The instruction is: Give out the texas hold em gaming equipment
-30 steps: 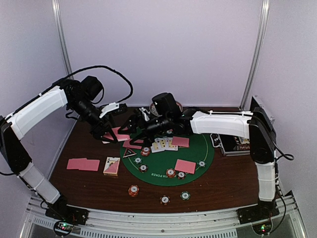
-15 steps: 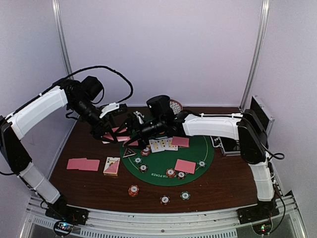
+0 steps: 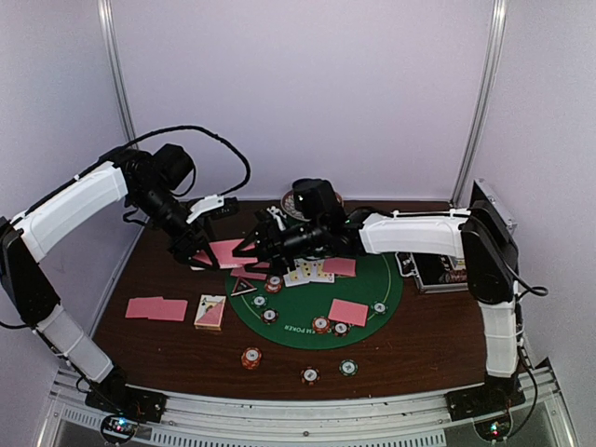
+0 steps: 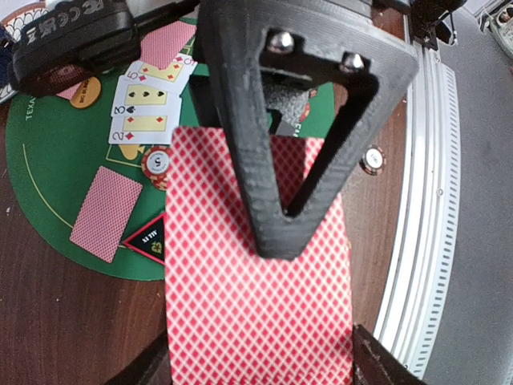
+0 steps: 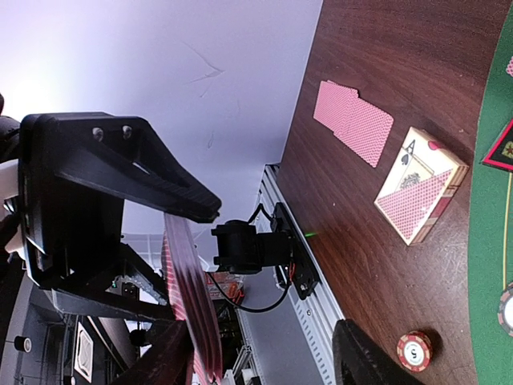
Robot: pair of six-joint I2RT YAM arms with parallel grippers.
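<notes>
right gripper [image 3: 253, 244] is closing. jaws were wide a second ago, now roughly halfway in and narrowing. the arm was reaching further toward frame left half a second back and is now sitting back a touch, fingertips right at the card stack [image 4: 256, 305]. in the right wrist view the stack is showing edge-on between its two fingers, lower left of frame. can't tell whether they're already biting on a card or stopping short.

left gripper [image 3: 193, 253] isn't changing: about two-thirds open and clamping that pink-backed stack. it's holding the stack in the air left of centre in the top view, just off the upper-left edge of the green mat [image 3: 377, 279].

i'm reading this as a peel-off: right is going for a card from the held stack so it can deal it.

already lying out:
- pink pair [image 3: 155, 308] on bare wood at frame left, with the card box [image 3: 210, 312] just beside it
- dealt pink cards [image 3: 347, 312] lying on the mat
- face-up row [image 3: 308, 272] mid-mat
- chips [image 3: 251, 357] sitting on the mat and toward the bottom of the table

so the distribution is looking partly done, with more cards still going out.

risk, my guess: by closing on the stack it's taking several cards or none.
</notes>
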